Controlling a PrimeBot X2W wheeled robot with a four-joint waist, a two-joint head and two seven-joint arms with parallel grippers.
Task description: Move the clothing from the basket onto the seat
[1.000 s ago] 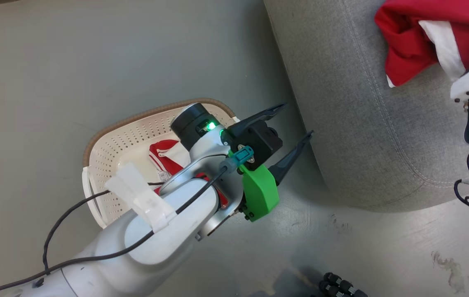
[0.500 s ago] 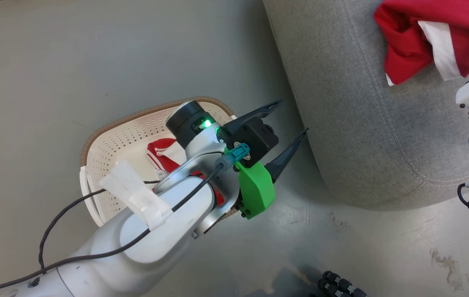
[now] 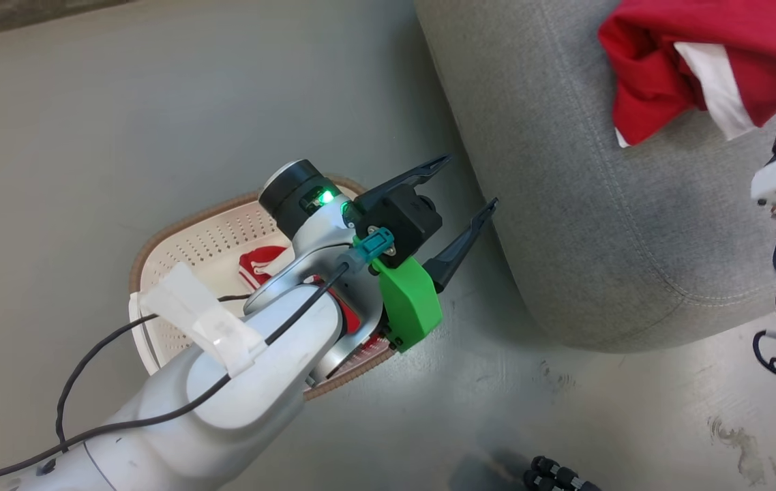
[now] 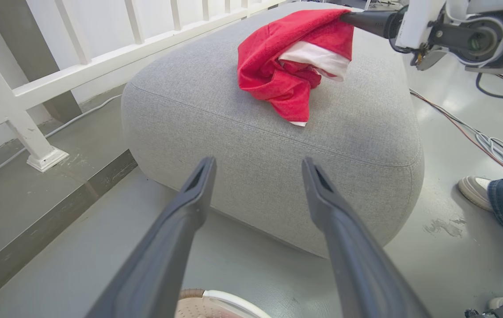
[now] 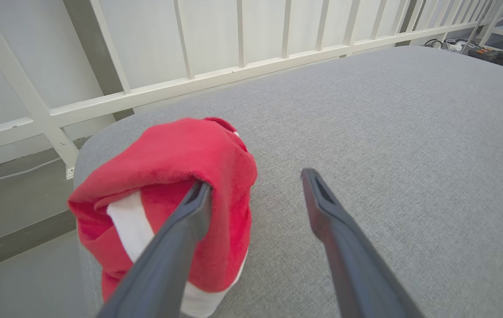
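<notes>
Left gripper [image 3: 470, 181]: jaws wide, nothing between them. It hangs above the near edge of the basket [image 3: 183, 256], fingers pointing away from the basket toward the seat [image 3: 565, 204].

Right gripper [image 5: 256, 179]: jaws wide, over the seat top. One finger's tip touches a fold of the red garment [image 5: 176, 159], which rests bunched on the cushion and is not between the jaws.

Other red garment [image 3: 260, 262]: in the basket, mostly hidden beneath the left wrist and forearm. Long axis cannot be told.

Key relation: this garment lies behind and below the left jaws, not ahead of them. The left arm is much nearer, and the right is well apart.

Judgement: the left wrist must tip downward and back to face into the basket before any grasp.
</notes>
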